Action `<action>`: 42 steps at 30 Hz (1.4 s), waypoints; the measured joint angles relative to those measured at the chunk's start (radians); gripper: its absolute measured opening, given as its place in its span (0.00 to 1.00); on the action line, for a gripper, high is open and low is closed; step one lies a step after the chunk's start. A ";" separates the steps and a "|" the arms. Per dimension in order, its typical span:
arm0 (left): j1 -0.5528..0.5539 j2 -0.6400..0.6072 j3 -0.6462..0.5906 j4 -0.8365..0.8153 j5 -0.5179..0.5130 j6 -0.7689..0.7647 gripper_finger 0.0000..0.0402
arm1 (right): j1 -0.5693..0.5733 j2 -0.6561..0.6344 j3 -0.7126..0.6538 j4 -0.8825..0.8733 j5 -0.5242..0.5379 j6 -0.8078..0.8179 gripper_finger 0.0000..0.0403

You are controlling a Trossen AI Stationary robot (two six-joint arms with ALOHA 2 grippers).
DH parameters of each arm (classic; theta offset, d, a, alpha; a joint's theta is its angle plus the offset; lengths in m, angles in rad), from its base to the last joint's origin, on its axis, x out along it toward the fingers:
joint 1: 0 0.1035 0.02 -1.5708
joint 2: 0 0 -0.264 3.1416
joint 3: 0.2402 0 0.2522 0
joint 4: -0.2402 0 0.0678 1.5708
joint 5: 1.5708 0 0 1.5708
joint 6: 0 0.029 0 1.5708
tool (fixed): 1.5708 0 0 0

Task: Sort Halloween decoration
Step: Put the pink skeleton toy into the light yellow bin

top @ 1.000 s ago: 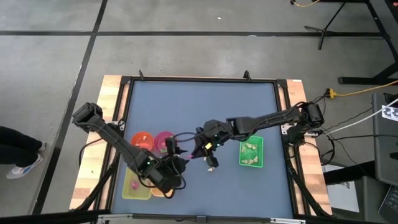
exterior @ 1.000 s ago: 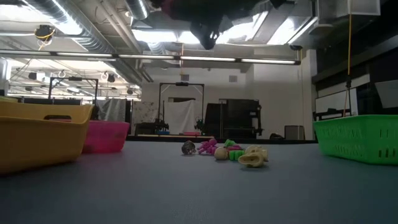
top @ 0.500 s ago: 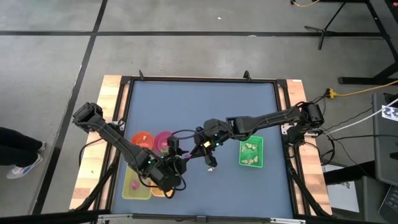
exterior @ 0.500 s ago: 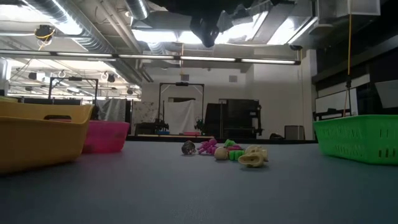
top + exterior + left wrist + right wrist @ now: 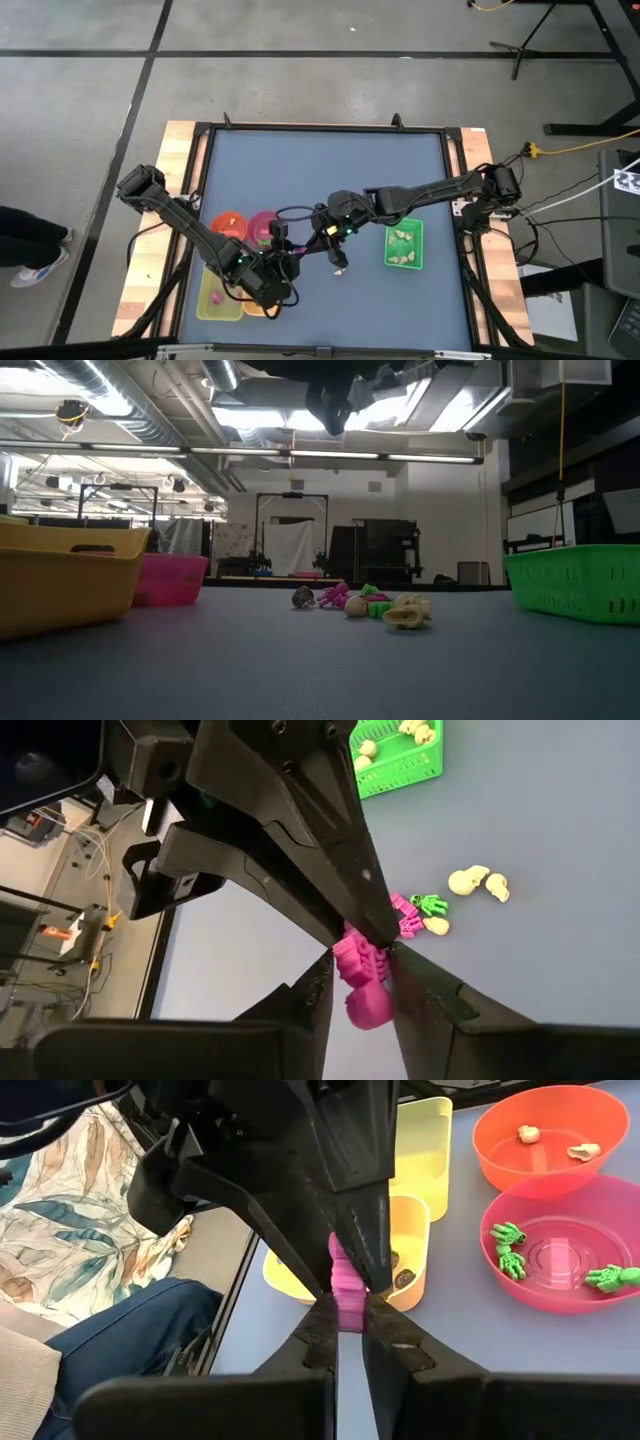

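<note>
A magenta trinket point(image 5: 360, 982), one piece of the Halloween decoration, hangs in the air between my two grippers over the table's middle. My left gripper point(image 5: 292, 257) point(image 5: 362, 970) comes at it from the left and is closing on it. From the right, my right gripper point(image 5: 309, 247) point(image 5: 348, 1312) is shut on the same trinket point(image 5: 347, 1285). A small pile of magenta, green and cream trinkets point(image 5: 340, 265) point(image 5: 368, 603) lies on the blue table below. My left gripper is closing its two fingers on the magenta trinket, at the rounded end point(image 5: 368, 1008). The fingers come roughly level from the table's left. The trinket is lifted clear of the table. My right gripper pinches the trinket's other end point(image 5: 348, 1308) between its fingertips point(image 5: 372, 925), coming from the table's right, opposite the left gripper's fingers. The trinket spans the two grippers, clear of the table.
An orange bowl point(image 5: 228, 225) and a pink bowl point(image 5: 264, 227) with green trinkets stand left of the grippers, a yellow tray point(image 5: 218, 298) nearer the front. A green tray point(image 5: 404, 246) with cream trinkets stands to the right. A person's leg point(image 5: 120, 1330) shows beyond the table's left.
My right gripper has held the magenta trinket still while my left gripper has been closing on it. The two grippers now meet on the trinket above the table. The pile on the table has stayed put.
</note>
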 joint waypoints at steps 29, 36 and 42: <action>0.000 0.000 0.000 0.000 -0.001 -0.001 0.10 | 0.000 0.000 0.000 0.000 0.019 -0.004 0.12; 0.000 0.000 0.000 0.001 -0.001 -0.003 0.10 | 0.000 0.000 0.000 0.000 0.020 -0.005 0.32; 0.000 0.000 0.000 0.001 0.000 -0.007 0.10 | 0.000 0.000 0.000 -0.006 0.020 -0.005 0.40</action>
